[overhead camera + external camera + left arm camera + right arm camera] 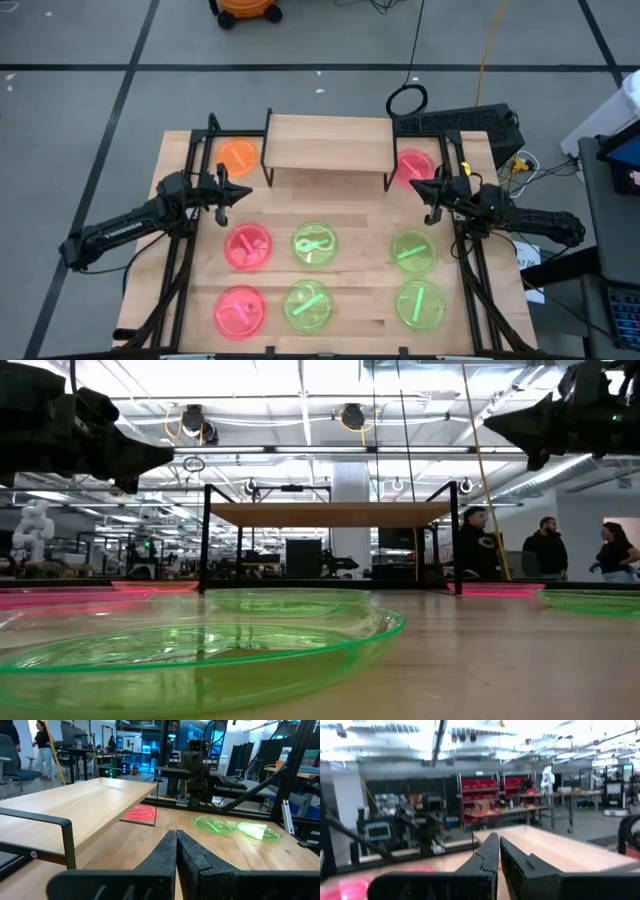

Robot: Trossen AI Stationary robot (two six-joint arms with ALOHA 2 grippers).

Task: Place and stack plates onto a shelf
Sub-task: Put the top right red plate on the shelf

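Pink plate (412, 165) sits partly hidden behind the shelf (328, 141) leg.

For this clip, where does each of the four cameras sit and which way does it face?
High: overhead, straight down; both arms flank the light-wood shelf on black legs.
Low: tabletop height, across a translucent green plastic plate to the shelf; arms overhead.
Left wrist: past shut left fingers, along the shelf.
Right wrist: past shut right fingers.
All four share the shelf.
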